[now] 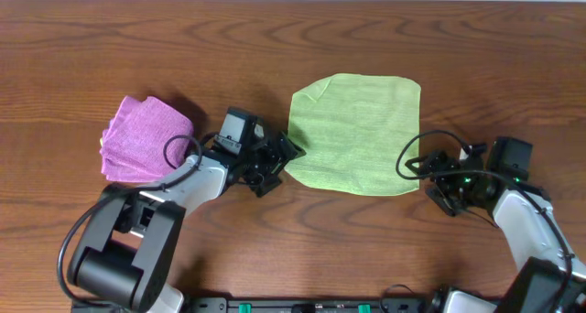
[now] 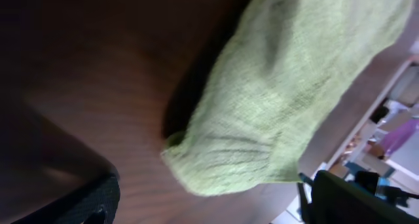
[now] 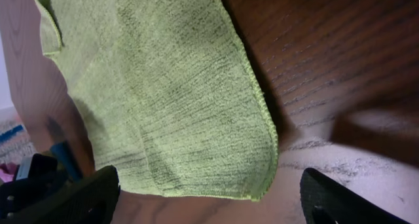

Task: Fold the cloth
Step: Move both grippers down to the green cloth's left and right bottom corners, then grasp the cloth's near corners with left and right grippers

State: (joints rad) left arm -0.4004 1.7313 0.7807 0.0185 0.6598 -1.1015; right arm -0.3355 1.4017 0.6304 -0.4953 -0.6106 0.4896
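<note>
A light green cloth (image 1: 355, 130) lies flat on the wooden table in the overhead view, roughly square. My left gripper (image 1: 282, 159) is low at the cloth's near-left corner, open, with the corner (image 2: 222, 165) just ahead of its fingers. My right gripper (image 1: 432, 183) is low at the cloth's near-right corner, open, with the corner (image 3: 262, 185) between and just ahead of its fingers. Neither gripper holds the cloth.
A folded pink cloth (image 1: 145, 137) lies on the table to the left, beside my left arm. The table's far edge (image 1: 293, 2) meets a white surface at the top.
</note>
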